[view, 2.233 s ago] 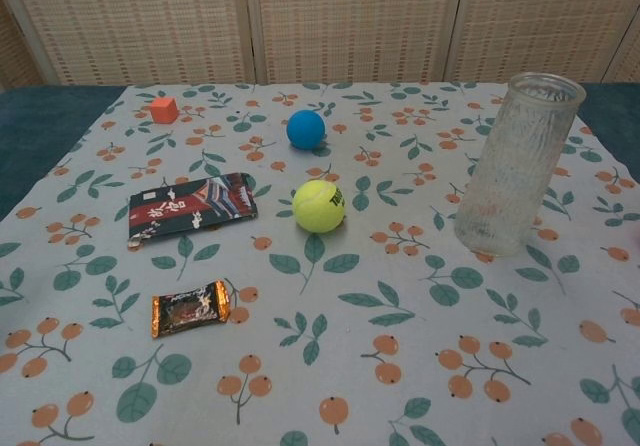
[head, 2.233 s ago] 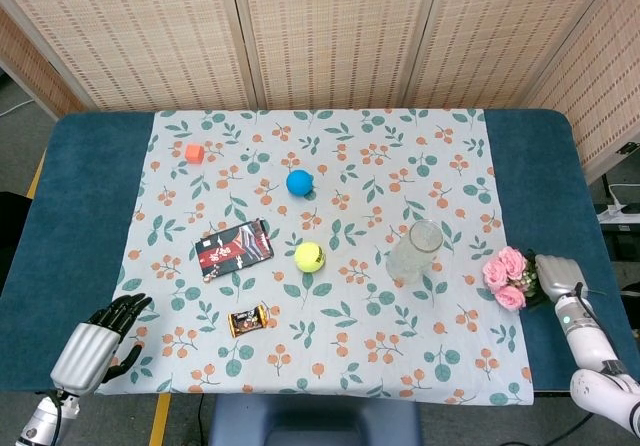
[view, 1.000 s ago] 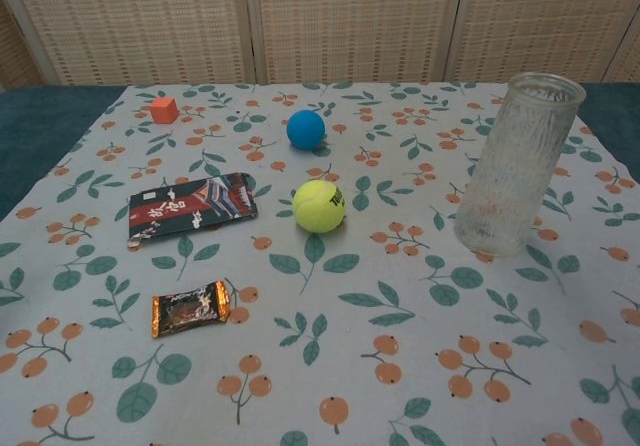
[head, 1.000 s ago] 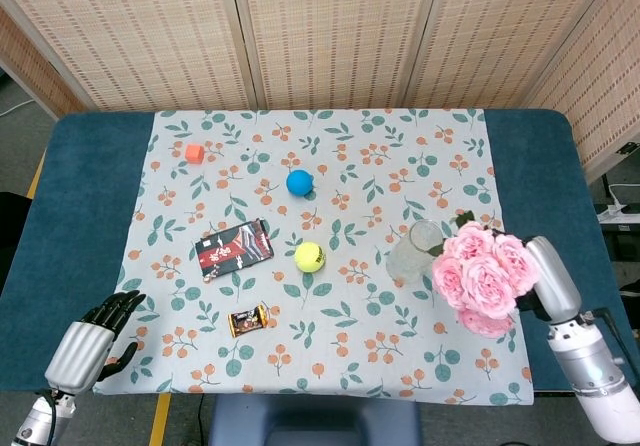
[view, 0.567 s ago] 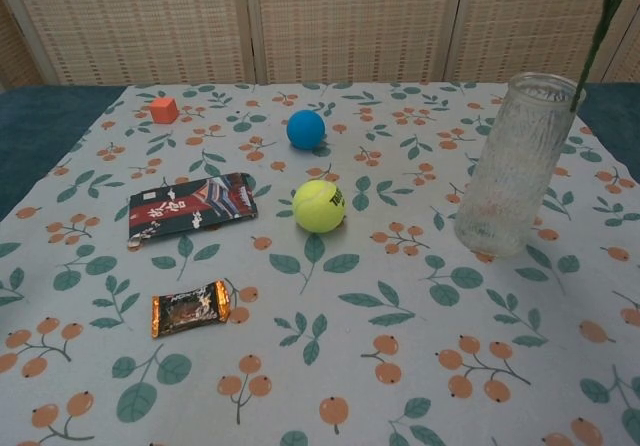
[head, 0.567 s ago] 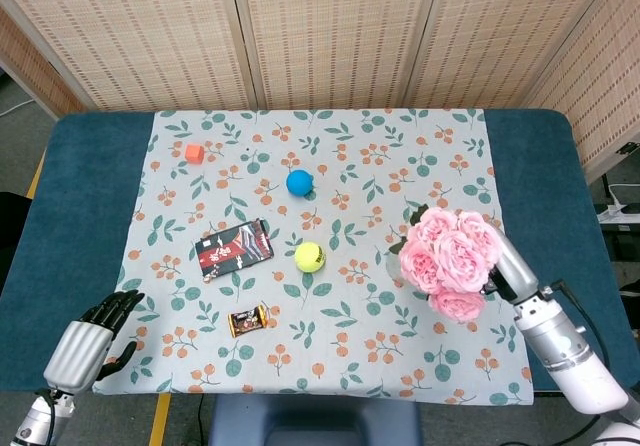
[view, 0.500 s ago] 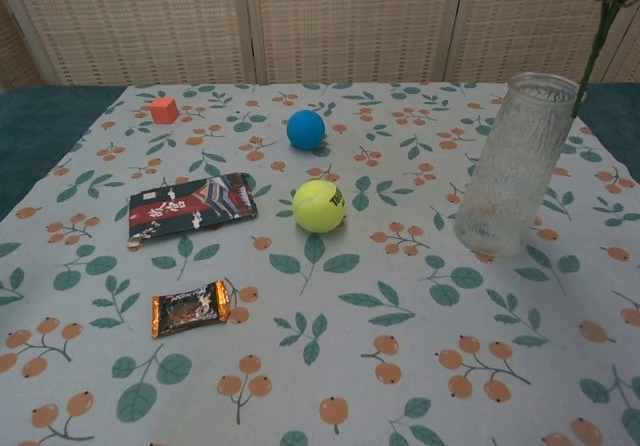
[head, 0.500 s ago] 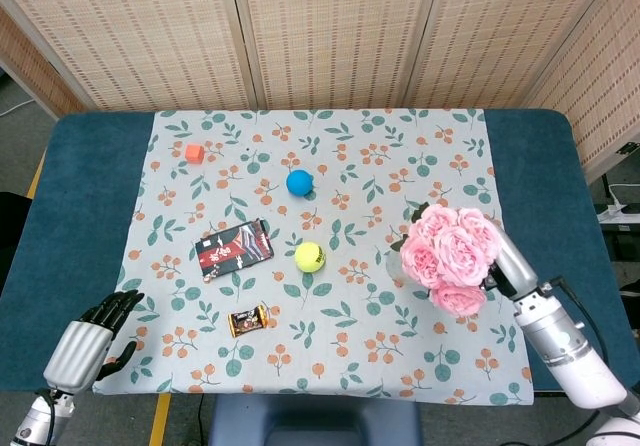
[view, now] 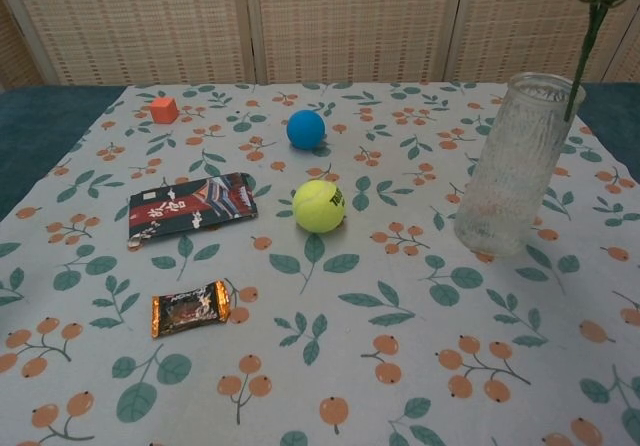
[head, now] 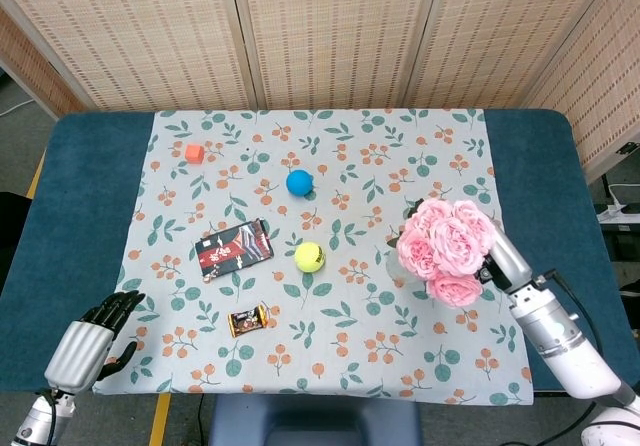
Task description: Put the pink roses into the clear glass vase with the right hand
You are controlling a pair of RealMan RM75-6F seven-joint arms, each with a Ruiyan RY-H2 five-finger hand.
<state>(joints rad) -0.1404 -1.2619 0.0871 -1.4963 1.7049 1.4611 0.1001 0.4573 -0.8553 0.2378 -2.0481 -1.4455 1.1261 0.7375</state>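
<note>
Fingers of the right hand (head: pixel 503 259) are mostly hidden behind the blooms in the head view, yet the pink roses (head: pixel 443 248) ride at the end of that arm, so I judge the hand is grasping the bunch by its stems, though the hold itself does not show. Taking the clear glass vase (view: pixel 519 162) as the landmark: nearest the robot and well apart from it, at the table's front left corner, the left hand (head: pixel 92 343) rests with its dark fingers loosely curled and nothing in them. Next, in front and left of the vase, lies a small orange-ended candy bar (view: pixel 190 307); a little farther, left of the vase, lie a dark snack packet (view: pixel 190 204) and, nearer the vase, a yellow tennis ball (view: pixel 319 206). At the vase itself, the chest view shows a green stem (view: pixel 583 51) hanging down to the rim on its right side; whether the tip is inside the mouth or just behind the glass I cannot tell. From above, the blooms cover most of the vase. Beyond it to the left sit a blue ball (view: pixel 305 129) and, farthest, an orange cube (view: pixel 164 110). The step in hand is lining the stems over the opening; the next move likely calls for centring them, then lowering straight down before releasing.
</note>
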